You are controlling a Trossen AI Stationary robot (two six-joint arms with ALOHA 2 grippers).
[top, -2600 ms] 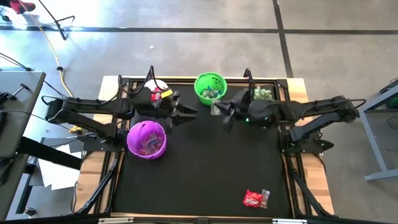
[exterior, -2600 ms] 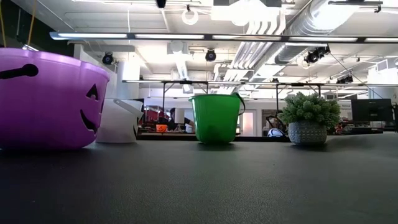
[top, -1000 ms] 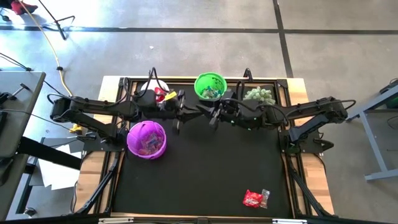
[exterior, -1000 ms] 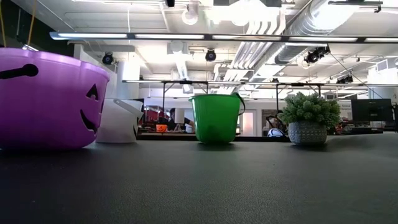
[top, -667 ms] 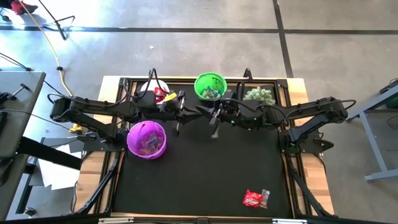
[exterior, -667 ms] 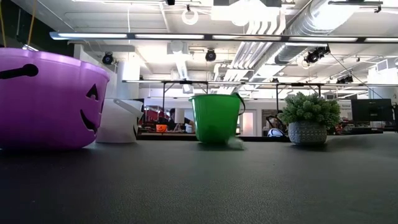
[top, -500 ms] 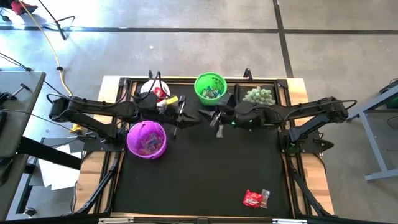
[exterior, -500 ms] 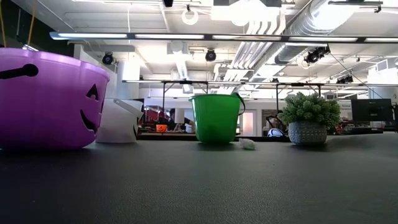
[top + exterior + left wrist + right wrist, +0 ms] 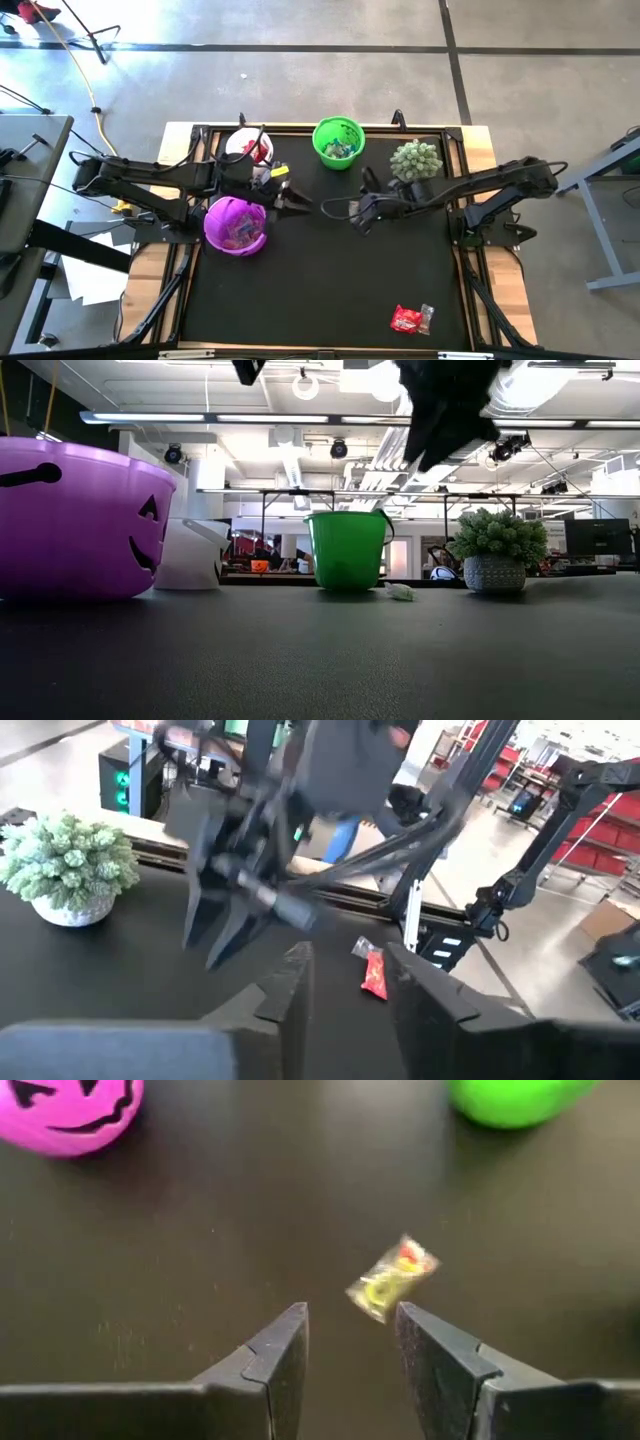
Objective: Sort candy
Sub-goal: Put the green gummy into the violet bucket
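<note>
A small candy [image 9: 392, 1278] in a clear wrapper with yellow-green and red inside lies on the black table [image 9: 320, 290], also seen as a pale candy [image 9: 401, 592] beside the green bucket [image 9: 338, 140]. My right gripper [image 9: 352, 1330] hangs open above the table, pointing down, with the candy just beyond its fingertips. It shows near the table's middle as my right gripper [image 9: 356, 212]. My left gripper [image 9: 345, 982] is open with nothing between its fingers. It hovers right of the purple pumpkin bucket [image 9: 236, 222], where my left gripper [image 9: 298, 200] shows from above.
A white cup [image 9: 248, 147] with red candy stands at the far left. A potted plant [image 9: 415, 160] stands at the far right. More candy [image 9: 412, 319], red and silvery, lies near the front right corner. The purple bucket holds several sweets.
The candy has fallen to the table beside the green bucket and come to rest there. My right gripper has dropped toward the table and tipped downward over it. My left gripper has shifted a little toward the near edge, beside the purple bucket.
</note>
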